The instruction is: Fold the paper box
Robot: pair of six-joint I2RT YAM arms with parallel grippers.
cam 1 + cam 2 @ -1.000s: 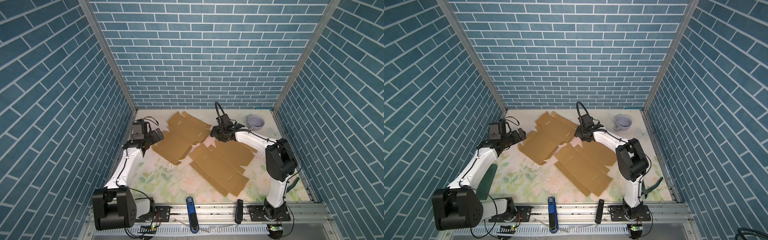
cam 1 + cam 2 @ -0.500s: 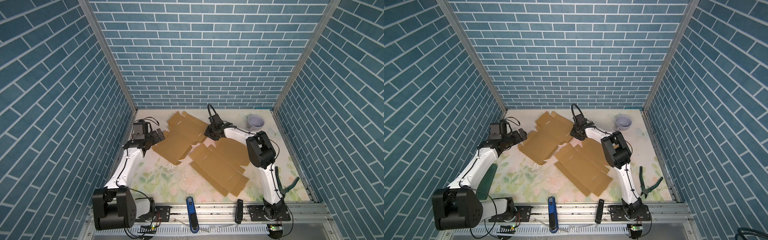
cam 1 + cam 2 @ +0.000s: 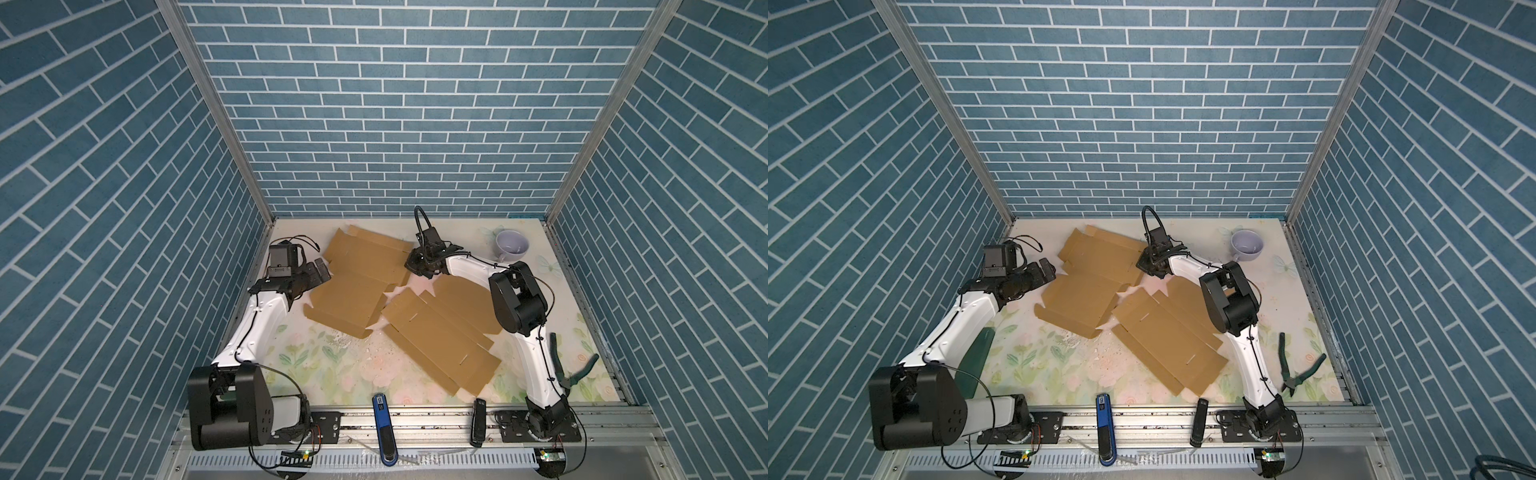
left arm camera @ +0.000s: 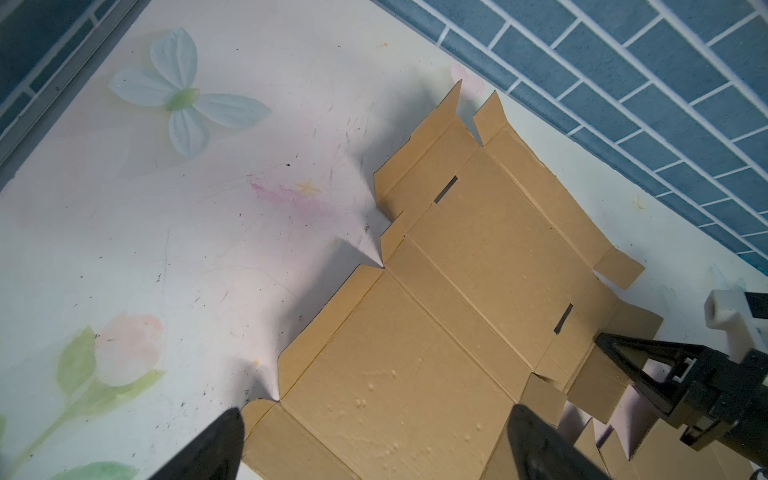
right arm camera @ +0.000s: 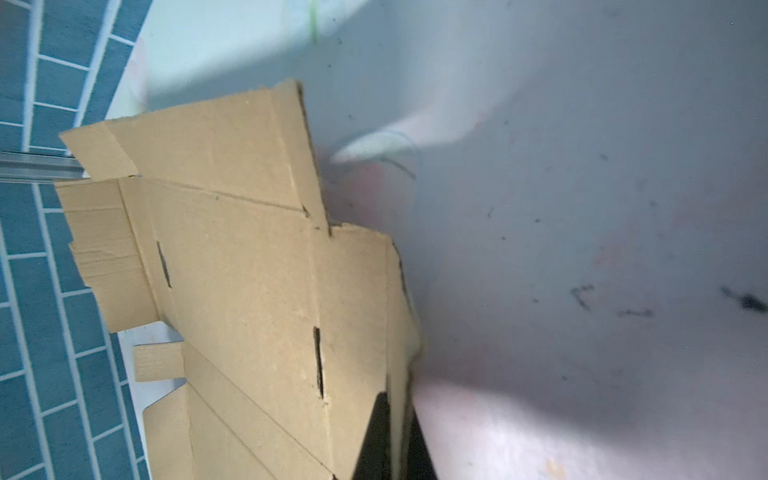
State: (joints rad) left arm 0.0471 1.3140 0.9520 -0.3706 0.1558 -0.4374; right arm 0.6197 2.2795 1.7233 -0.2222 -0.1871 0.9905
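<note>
The paper box is a flat brown cardboard blank [image 3: 359,282] [image 3: 1096,282] lying at the back of the table. A second flat blank [image 3: 440,332] [image 3: 1167,332] lies in front of it, to the right. My right gripper [image 3: 415,270] [image 3: 1144,266] [image 5: 398,440] is shut on the right edge flap of the back blank [image 5: 257,270], with the thin card pinched between its black fingers [image 5: 376,436]. My left gripper [image 3: 320,272] [image 3: 1048,270] [image 4: 378,449] stands open at that blank's left edge, its fingertips [image 4: 224,444] spread wide over the card [image 4: 415,353] without gripping it.
A lilac cup [image 3: 512,245] [image 3: 1248,245] stands at the back right. Green-handled pliers [image 3: 569,370] [image 3: 1296,370] lie beside the right arm. A blue tool [image 3: 382,424] and a black bar [image 3: 478,422] rest on the front rail. Brick walls close in three sides.
My right gripper has slid left to the back blank's edge and closed on its flap, while the arm's elbow swung inwards. The left arm has stayed put, open.
</note>
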